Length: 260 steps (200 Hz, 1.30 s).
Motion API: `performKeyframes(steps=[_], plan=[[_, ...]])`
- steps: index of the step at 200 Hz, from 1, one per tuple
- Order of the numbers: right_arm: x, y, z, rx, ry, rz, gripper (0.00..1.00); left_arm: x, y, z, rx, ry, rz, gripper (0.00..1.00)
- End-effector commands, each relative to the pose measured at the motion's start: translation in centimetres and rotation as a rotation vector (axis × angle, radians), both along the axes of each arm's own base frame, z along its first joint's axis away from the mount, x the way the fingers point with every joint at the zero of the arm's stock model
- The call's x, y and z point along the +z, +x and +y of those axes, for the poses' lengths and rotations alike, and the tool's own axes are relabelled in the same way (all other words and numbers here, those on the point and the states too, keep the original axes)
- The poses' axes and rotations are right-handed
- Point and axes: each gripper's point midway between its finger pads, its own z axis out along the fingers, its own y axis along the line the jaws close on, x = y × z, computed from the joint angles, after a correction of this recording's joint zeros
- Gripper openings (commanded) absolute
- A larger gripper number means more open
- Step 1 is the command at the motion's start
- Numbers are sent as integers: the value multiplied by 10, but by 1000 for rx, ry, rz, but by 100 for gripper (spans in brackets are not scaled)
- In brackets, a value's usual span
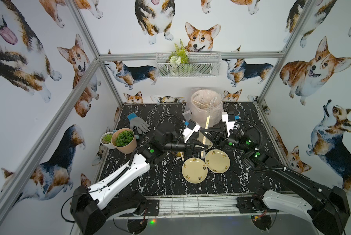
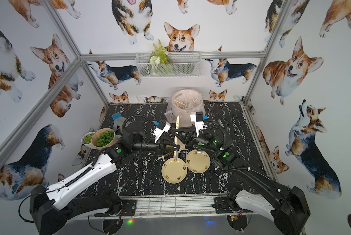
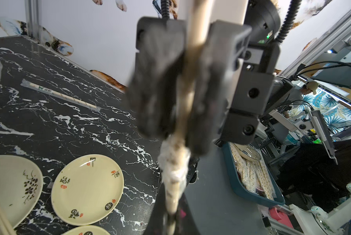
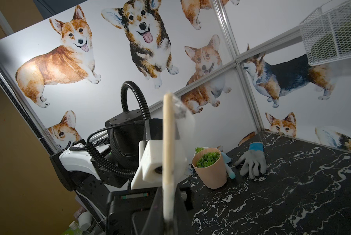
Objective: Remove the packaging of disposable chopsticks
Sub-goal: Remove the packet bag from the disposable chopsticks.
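One pair of disposable chopsticks (image 1: pixel 205 132) (image 2: pixel 176 126) hangs above the table, held by both arms. My left gripper (image 1: pixel 205 147) (image 2: pixel 178 148) (image 3: pixel 171 222) is shut on its near end. My right gripper (image 1: pixel 202 130) (image 2: pixel 173 130) (image 4: pixel 168 220) is shut on it further along. The clear packaging (image 3: pixel 174 162) is bunched up on the sticks between the two grips. A loose flap of packaging (image 4: pixel 184 118) shows at the far tip. A second wrapped pair (image 3: pixel 60 95) lies flat on the table.
Two cream plates (image 1: pixel 194 170) (image 1: pixel 217 160) lie just in front of the grippers. A bin with a pink liner (image 1: pixel 206 105) stands behind them. A grey glove (image 1: pixel 139 124) and two potted plants (image 1: pixel 123 140) are at the left. A stick end (image 1: pixel 182 157) pokes out under the left arm.
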Motion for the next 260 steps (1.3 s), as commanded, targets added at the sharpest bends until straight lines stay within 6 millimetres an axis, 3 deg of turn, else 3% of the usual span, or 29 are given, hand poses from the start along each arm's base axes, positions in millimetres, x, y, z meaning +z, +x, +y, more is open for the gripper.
performKeyframes(steps=[1, 97, 127, 139, 159, 177, 195, 201, 229, 260], plan=[[-84, -34, 3, 168, -255, 202, 0, 122, 30, 25, 230, -404, -375, 0], [-93, -54, 24, 303, -259, 249, 0, 130, 41, 30, 277, -469, -352, 0], [-90, -49, 19, 238, -256, 232, 0, 124, 44, 31, 296, -436, -350, 0], [-80, -42, 14, 169, -266, 190, 42, 118, 46, 30, 301, -430, -336, 0], [-62, -35, 4, 83, -288, 110, 67, 112, 51, 32, 329, -424, -308, 0], [-53, -36, -3, 49, -298, 50, 71, 111, 58, 37, 390, -414, -293, 0], [-56, -36, -8, 25, -293, 20, 64, 115, 70, 49, 496, -425, -279, 0], [-58, -37, -7, 32, -288, 19, 50, 118, 72, 53, 524, -433, -275, 0], [-66, -40, 4, 103, -238, 50, 0, 139, 75, 63, 571, -513, -248, 0], [-40, -40, 17, 160, -111, 12, 0, 156, 61, 56, 467, -592, -223, 0]])
